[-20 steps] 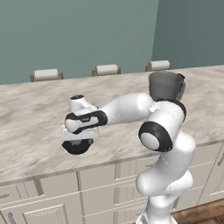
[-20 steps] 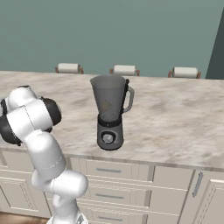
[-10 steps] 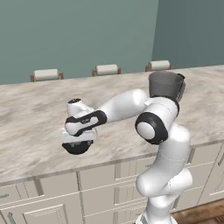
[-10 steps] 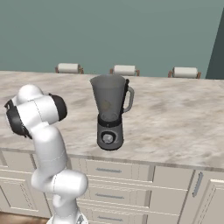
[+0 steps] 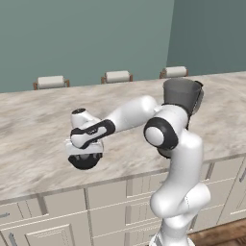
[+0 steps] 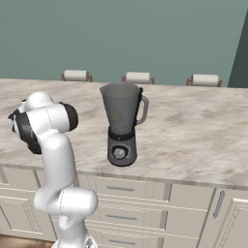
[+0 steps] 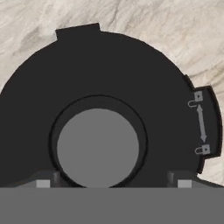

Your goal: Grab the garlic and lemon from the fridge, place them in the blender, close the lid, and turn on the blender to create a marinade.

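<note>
Arm's dropped lower over the lid (image 7: pixel 100 109) near the counter's (image 5: pixel 33 144) front edge; gripper (image 7: pixel 111 183) jaws wide apart, grab looks imminent.

A black lid (image 7: pixel 109 87) with a grey centre cap (image 7: pixel 98 148) lies on the beige-veined marble counter (image 7: pixel 175 30).
</note>
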